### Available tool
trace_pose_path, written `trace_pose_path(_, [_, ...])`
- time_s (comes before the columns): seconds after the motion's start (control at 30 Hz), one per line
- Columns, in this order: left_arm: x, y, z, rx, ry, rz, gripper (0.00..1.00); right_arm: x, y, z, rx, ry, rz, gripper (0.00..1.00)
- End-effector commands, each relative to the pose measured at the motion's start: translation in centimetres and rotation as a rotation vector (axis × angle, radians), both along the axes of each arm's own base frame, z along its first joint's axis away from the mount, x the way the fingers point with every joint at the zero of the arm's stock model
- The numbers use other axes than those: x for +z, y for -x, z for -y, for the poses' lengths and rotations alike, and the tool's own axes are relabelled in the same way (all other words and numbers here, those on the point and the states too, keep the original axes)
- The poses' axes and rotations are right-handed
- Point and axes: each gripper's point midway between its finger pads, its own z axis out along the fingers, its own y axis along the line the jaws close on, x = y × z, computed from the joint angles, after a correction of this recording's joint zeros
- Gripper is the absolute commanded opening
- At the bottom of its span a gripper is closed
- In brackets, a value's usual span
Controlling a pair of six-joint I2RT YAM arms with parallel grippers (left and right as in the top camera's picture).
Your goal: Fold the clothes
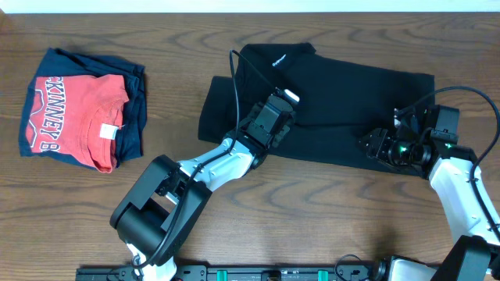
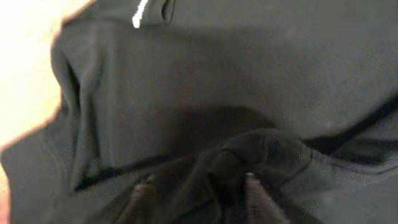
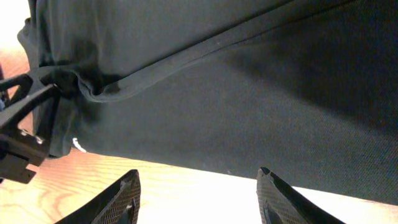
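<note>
Right, closest in first: my left gripper (image 2: 198,196) sits low on the large, soft black short-sleeved shirt (image 1: 351,94). Its two fingers are set apart with a raised ridge of cloth bunched between them (I cannot tell whether they pinch that ridge or merely straddle it). My right gripper (image 3: 198,199) hangs with fingers wide and nothing between them, just off the shirt's near hem, over the brown wooden table (image 1: 312,226).

From overhead, the shirt lies across the far middle and right of the table as a long band, collar end to the left with its small white lettering (image 1: 277,60). The left gripper is over its left part, and the right gripper is at its near right corner. I judge the lengthwise fold is laid and the crosswise fold is not yet made. The next move, I'd say, calls for a clean pinch on the right-hand end, catching both layers, then a carry toward the collar without dragging the cloth beneath.

Farthest off, at the left, a red T-shirt with white block letters (image 1: 70,117) rests on a folded navy-blue garment (image 1: 134,129), well apart from the work.
</note>
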Motion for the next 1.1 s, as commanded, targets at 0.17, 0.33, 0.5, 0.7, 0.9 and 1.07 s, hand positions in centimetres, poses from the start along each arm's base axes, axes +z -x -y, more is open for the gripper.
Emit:
trace_pose_path(0.17, [-0.7,2.4,0.7,-0.052,0.043,-0.143,0.67,0.2,0.0,0.1,0.011,0.027,0.002,0.59])
trace_pose_path(0.33, [1.3,0.5,1.7,-0.051,0.112,-0.047,0.47,0.3,-0.1,0.1,0.011,0.028,0.006,0.59])
trace_pose_path(0.5, [4.1,-3.3,1.0,0.025,0.193,0.109,0.47,0.2,0.0,0.1,0.011,0.027,0.004,0.58])
trace_pose_path(0.7, [4.8,-3.0,0.8,0.007,0.323,-0.007,0.98,0.1,0.2,0.0,0.011,0.025,-0.009,0.58])
trace_pose_path(0.9, [6.9,2.8,2.1,-0.139,0.389,-0.214,0.98,0.1,0.3,0.0,0.011,0.024,-0.014,0.58])
trace_pose_path(1.07, [5.5,4.7,0.4,-0.098,0.320,-0.308,1.00,0.1,0.3,0.0,0.011,0.024,-0.013,0.59])
